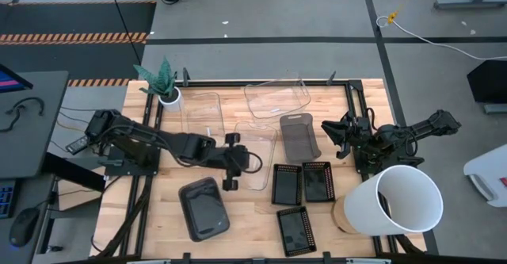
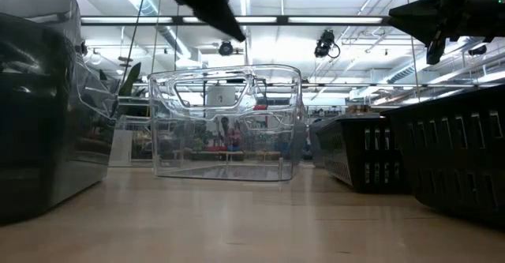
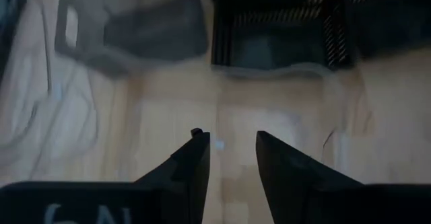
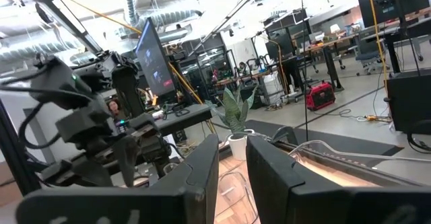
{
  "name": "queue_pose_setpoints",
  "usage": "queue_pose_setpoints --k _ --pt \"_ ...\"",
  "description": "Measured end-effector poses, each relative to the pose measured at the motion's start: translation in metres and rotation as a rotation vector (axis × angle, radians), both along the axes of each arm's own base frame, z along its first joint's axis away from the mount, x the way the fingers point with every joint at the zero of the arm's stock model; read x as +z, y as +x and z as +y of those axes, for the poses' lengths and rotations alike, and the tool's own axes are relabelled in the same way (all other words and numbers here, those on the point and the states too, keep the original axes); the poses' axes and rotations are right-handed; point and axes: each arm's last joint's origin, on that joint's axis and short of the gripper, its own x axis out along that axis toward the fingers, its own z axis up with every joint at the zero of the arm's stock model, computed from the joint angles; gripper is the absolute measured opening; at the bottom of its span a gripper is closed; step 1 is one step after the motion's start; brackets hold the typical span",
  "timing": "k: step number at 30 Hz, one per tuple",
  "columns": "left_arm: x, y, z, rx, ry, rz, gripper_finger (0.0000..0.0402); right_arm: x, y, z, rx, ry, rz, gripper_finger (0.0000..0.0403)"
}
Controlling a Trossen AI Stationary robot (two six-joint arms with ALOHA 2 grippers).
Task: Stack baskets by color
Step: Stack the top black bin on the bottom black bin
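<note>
Three clear baskets [image 1: 276,96] are set at the wooden table's [image 1: 245,224] far middle, two grey baskets [image 1: 203,208] nearer, and three empty black mesh baskets [image 1: 318,181] beside a white bucket [image 1: 396,202]. The left gripper [image 3: 231,146] is held narrowly parted, empty, over a clear basket [image 1: 255,154]; the right gripper [image 4: 232,157] is raised, narrowly parted, empty. Some partly cut-off writing is seen on the left gripper.

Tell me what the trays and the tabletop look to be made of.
Clear trays: probably glossy transparent plastic; the wood shows through and their edges catch light. Grey trays: seemingly smoky translucent plastic with rounded corners. Black trays: slotted or mesh walls, matte; plastic or metal, hard to tell. Tabletop: pale wood planks with visible grain, seemingly unvarnished.
</note>
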Motion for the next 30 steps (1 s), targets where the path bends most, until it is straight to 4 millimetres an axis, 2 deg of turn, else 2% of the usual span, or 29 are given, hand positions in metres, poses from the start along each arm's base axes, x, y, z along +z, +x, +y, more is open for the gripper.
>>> queue_pose_setpoints --k 4,12,15,26,30 --pt "0.004 0.004 0.000 -0.028 0.019 -0.049 0.0122 0.000 0.000 0.000 0.000 0.000 0.000 0.0083" --pt "0.002 -0.001 -0.017 -0.091 0.031 -0.043 0.0116 0.001 0.000 0.000 0.002 0.008 -0.008 0.0083" --pt "0.004 0.002 -0.017 -0.076 0.035 -0.081 0.0116 0.003 -0.001 0.000 0.005 0.034 -0.048 0.0083" --pt "0.030 0.026 0.013 0.041 -0.021 -0.405 0.0116 0.020 -0.011 -0.004 -0.067 -0.045 -0.183 0.0082" --pt "0.025 0.034 0.028 0.059 -0.083 -0.409 0.0116 0.020 -0.013 -0.002 -0.045 -0.085 -0.163 0.0082"
